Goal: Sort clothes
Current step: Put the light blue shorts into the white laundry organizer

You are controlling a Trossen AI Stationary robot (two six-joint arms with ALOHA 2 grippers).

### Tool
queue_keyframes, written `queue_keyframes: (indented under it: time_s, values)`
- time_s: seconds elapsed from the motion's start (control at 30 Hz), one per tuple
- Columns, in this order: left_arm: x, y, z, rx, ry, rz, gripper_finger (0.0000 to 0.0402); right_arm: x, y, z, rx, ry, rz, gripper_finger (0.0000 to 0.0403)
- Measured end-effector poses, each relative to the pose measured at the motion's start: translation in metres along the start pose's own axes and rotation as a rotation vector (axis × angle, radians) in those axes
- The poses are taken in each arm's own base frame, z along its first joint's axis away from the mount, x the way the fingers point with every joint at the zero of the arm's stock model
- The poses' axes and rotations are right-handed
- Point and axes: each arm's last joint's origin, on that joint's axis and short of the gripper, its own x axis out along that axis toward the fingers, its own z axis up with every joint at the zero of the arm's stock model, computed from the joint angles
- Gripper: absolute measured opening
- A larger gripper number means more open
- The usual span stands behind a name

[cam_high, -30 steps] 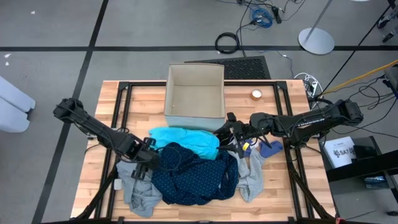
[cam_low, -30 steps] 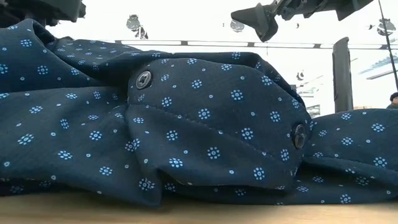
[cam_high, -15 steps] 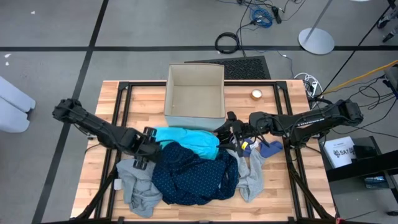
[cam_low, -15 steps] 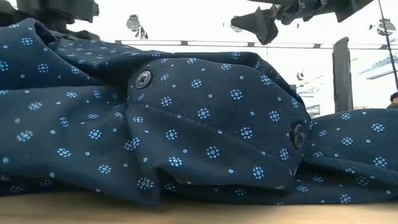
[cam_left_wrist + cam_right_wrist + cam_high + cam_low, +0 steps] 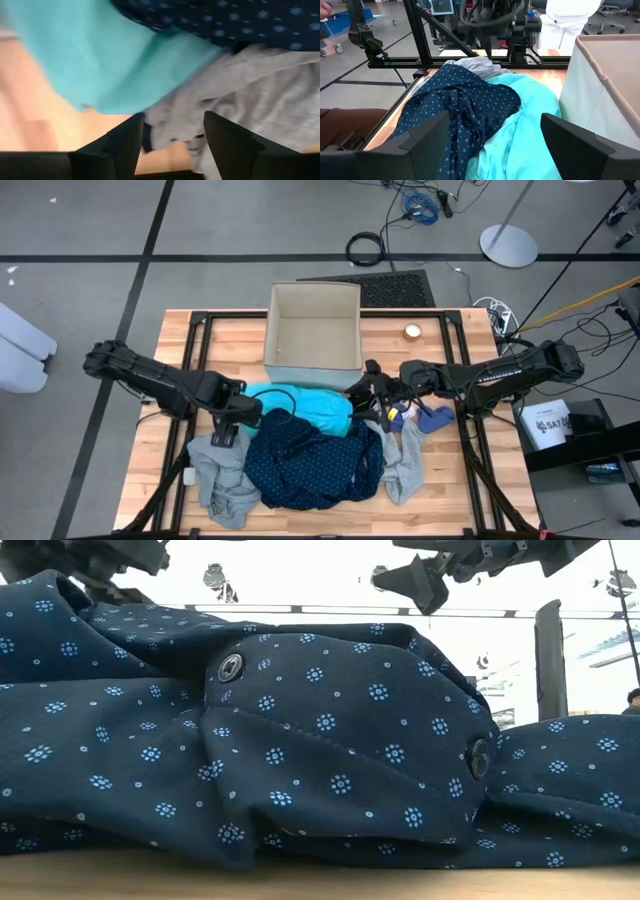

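Note:
The clothes lie in a heap on the wooden table. A turquoise garment [image 5: 300,402] lies at the far side, and a navy dotted one [image 5: 315,462] lies in the middle and fills the low view [image 5: 320,740]. Grey ones lie at the left [image 5: 218,475] and right [image 5: 405,462], and small blue pieces [image 5: 436,418] lie further right. My left gripper [image 5: 238,416] is open and hovers over the turquoise garment's left end and the grey cloth [image 5: 260,95]. My right gripper [image 5: 366,392] is open by the turquoise garment's right end [image 5: 520,125].
A beige square box [image 5: 313,330] stands open at the table's far middle, just behind the turquoise garment; its wall shows in the right wrist view [image 5: 605,85]. A small roll [image 5: 412,332] lies to the right of the box. Black frame rails [image 5: 200,350] run along the table's sides.
My left gripper has moved from over the navy garment's left edge toward the table's far edge, to the turquoise garment's left end, and has turned a little. The right arm has kept still.

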Motion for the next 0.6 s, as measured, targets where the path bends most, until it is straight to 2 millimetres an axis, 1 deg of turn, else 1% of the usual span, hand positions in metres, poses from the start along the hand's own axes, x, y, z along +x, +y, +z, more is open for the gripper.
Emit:
queue_keyframes:
  time_s: [0.1, 0.2, 0.27, 0.33, 0.47, 0.6]
  values:
    - [-0.004, 0.004, 0.006, 0.074, -0.069, 0.127, 0.0219, 0.0, 0.0, -0.001, 0.003, 0.011, -0.001, 0.0304]
    - [0.007, 0.009, 0.016, 0.135, -0.118, 0.168, 0.0219, 0.0, 0.0, -0.002, 0.005, 0.02, -0.001, 0.0304]
    - [0.019, 0.013, 0.022, 0.154, -0.102, 0.172, 0.0219, 0.0, 0.0, -0.003, 0.021, 0.034, -0.002, 0.0304]
    - [0.029, 0.017, 0.023, 0.163, -0.055, 0.191, 0.0219, 0.0, 0.0, -0.004, 0.03, 0.045, -0.002, 0.0304]
    - [0.037, 0.024, 0.027, 0.154, -0.032, 0.222, 0.0218, 0.0, 0.0, -0.007, 0.034, 0.067, -0.004, 0.0304]
    - [0.038, 0.029, 0.027, 0.159, -0.03, 0.225, 0.0218, 0.0, 0.0, -0.009, 0.036, 0.091, -0.006, 0.0304]
